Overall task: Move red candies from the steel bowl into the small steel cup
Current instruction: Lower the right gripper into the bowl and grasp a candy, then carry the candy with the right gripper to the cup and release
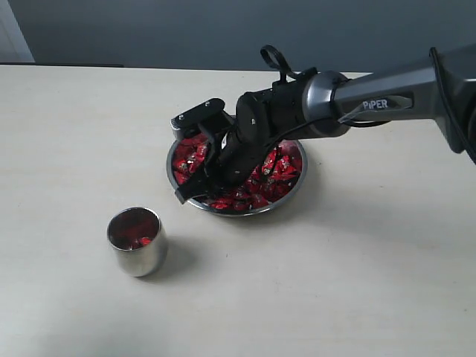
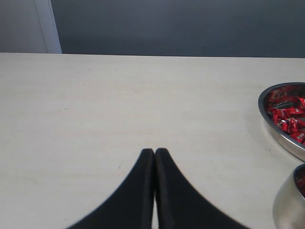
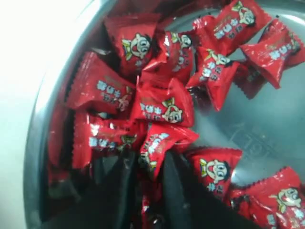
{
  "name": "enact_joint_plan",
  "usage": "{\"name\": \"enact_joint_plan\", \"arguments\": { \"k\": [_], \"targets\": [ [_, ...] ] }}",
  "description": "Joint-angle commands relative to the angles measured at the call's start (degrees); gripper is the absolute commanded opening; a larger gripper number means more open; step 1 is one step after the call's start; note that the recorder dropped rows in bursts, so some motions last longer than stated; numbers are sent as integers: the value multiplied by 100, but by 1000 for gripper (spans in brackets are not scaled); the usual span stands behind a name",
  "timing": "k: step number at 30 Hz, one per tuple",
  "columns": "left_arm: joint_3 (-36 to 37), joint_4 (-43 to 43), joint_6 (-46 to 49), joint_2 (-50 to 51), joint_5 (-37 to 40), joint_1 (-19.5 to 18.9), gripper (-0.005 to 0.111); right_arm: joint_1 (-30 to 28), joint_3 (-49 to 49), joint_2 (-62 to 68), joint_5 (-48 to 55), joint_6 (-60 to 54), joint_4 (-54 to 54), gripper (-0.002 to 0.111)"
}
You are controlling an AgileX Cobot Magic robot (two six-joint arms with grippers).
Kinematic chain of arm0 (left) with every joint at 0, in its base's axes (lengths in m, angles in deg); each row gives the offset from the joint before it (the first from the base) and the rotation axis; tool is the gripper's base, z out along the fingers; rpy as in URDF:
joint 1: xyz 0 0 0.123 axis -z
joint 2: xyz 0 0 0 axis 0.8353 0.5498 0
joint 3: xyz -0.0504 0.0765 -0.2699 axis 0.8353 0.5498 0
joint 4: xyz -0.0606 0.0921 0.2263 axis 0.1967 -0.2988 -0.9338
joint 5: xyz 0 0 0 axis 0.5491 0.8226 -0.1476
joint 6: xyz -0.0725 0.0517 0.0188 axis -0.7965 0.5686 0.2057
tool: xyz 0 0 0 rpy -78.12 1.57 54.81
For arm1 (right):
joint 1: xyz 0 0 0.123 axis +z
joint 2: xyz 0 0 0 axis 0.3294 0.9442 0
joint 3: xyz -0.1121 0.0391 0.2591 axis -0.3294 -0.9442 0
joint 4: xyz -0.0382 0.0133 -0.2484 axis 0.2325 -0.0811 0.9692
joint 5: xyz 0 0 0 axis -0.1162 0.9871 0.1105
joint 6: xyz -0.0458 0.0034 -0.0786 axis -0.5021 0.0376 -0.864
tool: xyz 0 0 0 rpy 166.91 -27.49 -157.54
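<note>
Red candy (image 3: pixel 159 138) within right pincer (image 3: pixel 148 161)

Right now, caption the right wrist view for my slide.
Right gripper pinches one red candy in the steel bowl.

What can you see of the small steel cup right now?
The small steel cup is a shiny, handleless, rounded tumbler standing upright on the pale table, apart from the steel bowl and nearer the camera on its left. Its mouth is open; a few red candies lie inside. Nothing else touches it.
</note>
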Motion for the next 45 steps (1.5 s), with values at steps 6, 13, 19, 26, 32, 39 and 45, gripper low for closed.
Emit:
{"name": "enact_joint_plan", "arguments": {
  "k": [6, 13, 19, 26, 32, 39, 45],
  "targets": [
    [26, 0, -13, -27, -13, 29, 0, 2, -15, -582, -146, -48, -10, -1],
    [26, 0, -13, -27, -13, 29, 0, 164, -15, -1085, -92, -48, -269, -1],
    [26, 0, -13, -27, -13, 29, 0, 580, -15, -1426, 487, -71, -336, -1],
    [26, 0, -13, -27, -13, 29, 0, 1246, -15, -1566, 863, -328, -336, -1],
    [26, 0, -13, -27, -13, 29, 0, 1516, -15, -1507, 989, -328, -361, 2],
    [26, 0, -13, -27, -13, 29, 0, 1516, -15, -1451, 987, -328, -361, 41],
    [26, 0, -13, -27, -13, 29, 0, 1354, -15, -1451, 694, 95, 516, 40]
  ]
}}
